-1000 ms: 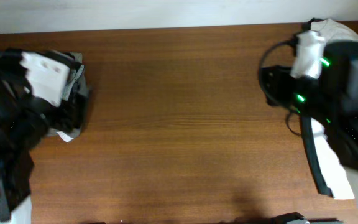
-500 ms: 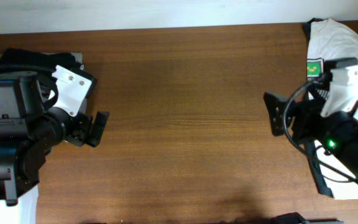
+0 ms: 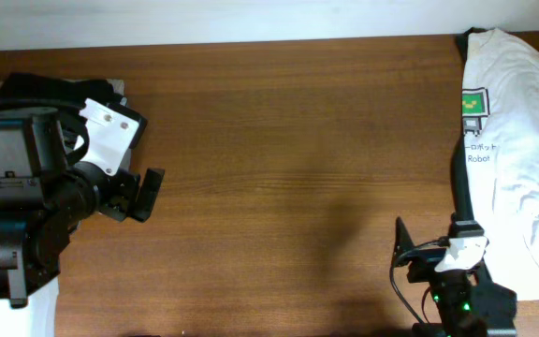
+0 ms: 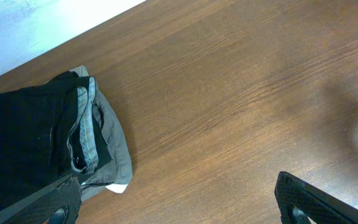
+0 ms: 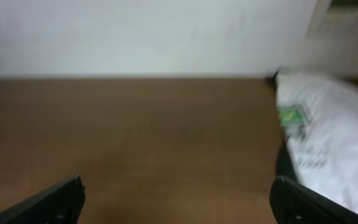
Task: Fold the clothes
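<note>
The clothes lie in two places. Folded black shorts (image 4: 23, 140) sit at the table's left end on a grey garment (image 4: 115, 155); in the overhead view the shorts (image 3: 40, 89) are partly hidden by the left arm. A white printed T-shirt (image 3: 517, 150) lies spread along the right end and also shows in the right wrist view (image 5: 331, 137). My left gripper (image 3: 143, 197) hangs open just right of the pile, its jaws wide over bare wood (image 4: 179, 211). My right gripper (image 3: 408, 257) is open near the front edge, left of the T-shirt, with nothing between its jaws (image 5: 182, 205).
The brown wooden table (image 3: 279, 140) runs between the two piles. A white wall (image 5: 135, 31) rises behind its far edge. A black strap-like edge (image 3: 458, 187) runs along the T-shirt's left side.
Both grippers have opened. The right arm has drawn back from over the T-shirt to the front edge. The left arm came off the shorts pile a second ago and has since stayed still.
</note>
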You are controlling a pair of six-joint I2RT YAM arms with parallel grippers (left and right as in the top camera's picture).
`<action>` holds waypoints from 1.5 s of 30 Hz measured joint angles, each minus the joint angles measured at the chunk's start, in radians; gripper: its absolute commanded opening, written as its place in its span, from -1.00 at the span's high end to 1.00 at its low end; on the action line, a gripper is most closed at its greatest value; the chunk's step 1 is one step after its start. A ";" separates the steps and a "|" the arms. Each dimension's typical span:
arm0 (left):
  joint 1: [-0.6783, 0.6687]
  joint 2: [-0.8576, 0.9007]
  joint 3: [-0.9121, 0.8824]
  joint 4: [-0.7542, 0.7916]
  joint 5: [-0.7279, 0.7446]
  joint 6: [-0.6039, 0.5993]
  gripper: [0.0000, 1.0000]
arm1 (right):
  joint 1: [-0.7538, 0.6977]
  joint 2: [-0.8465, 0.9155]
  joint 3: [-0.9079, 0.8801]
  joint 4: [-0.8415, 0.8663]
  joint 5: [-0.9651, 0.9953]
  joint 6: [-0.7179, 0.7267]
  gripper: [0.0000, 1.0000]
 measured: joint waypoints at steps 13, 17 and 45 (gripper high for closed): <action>0.000 0.000 0.000 0.000 -0.001 0.000 -0.99 | -0.003 -0.001 -0.227 0.194 -0.030 0.000 -0.97; 0.000 0.000 0.000 0.000 -0.001 0.000 -0.98 | -0.003 -0.001 -0.227 0.195 -0.030 0.000 -0.97; 0.003 -1.193 -1.580 1.334 0.056 -0.108 -0.99 | -0.004 -0.002 -0.229 0.201 -0.030 0.000 -0.97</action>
